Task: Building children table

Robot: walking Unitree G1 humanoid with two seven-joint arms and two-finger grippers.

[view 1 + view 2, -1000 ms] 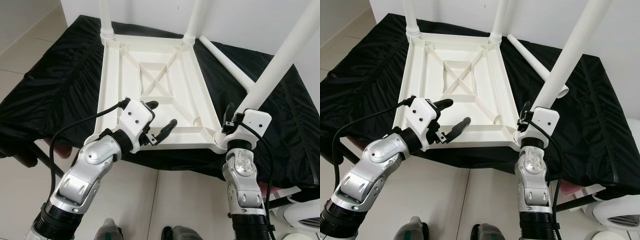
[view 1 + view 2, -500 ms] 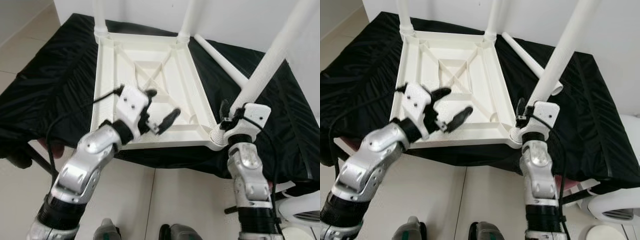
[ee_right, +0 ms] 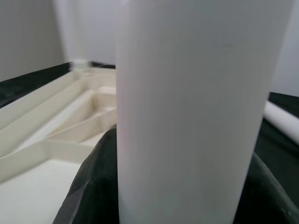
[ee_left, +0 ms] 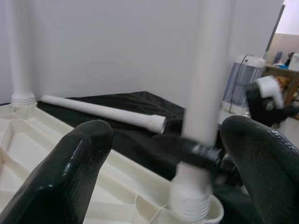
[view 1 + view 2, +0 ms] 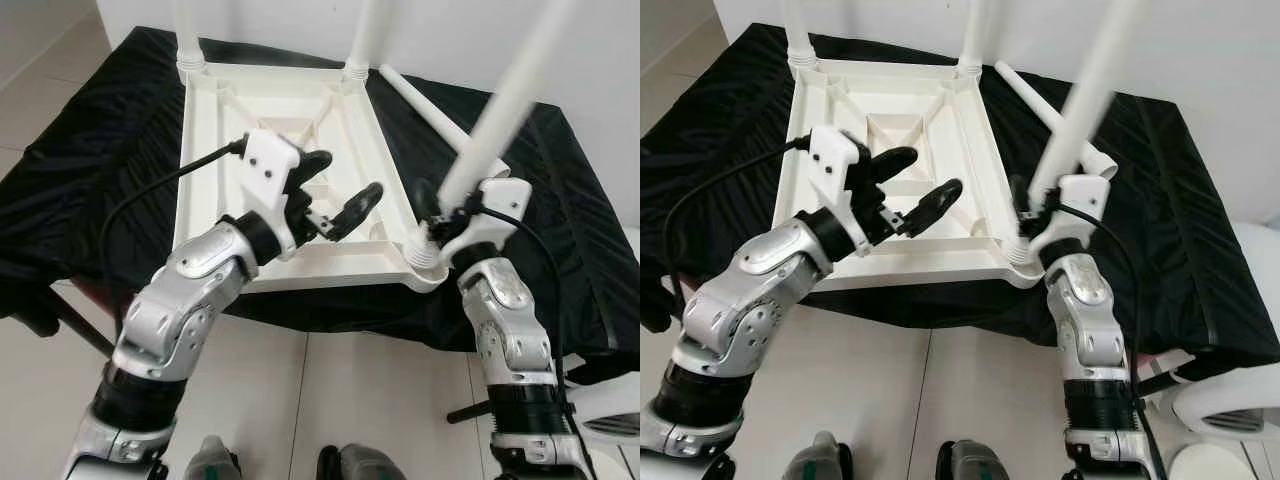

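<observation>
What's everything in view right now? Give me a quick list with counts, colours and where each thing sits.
Tabletop: one, cream-white, upside down on the black cloth, ribbed underside up.
Fitted legs: two, white, upright in the far corner sockets.
Leg being fitted: one, white, tilted, foot in the near right corner socket.
Loose leg: one, white, lying on the cloth right of the tabletop.
Black cloth: one, covering the work surface.
White appliance: one, on the floor at right.
Left gripper: open, hovering over the tabletop's near half.
Right gripper: shut around the leg being fitted, just above the socket.
</observation>
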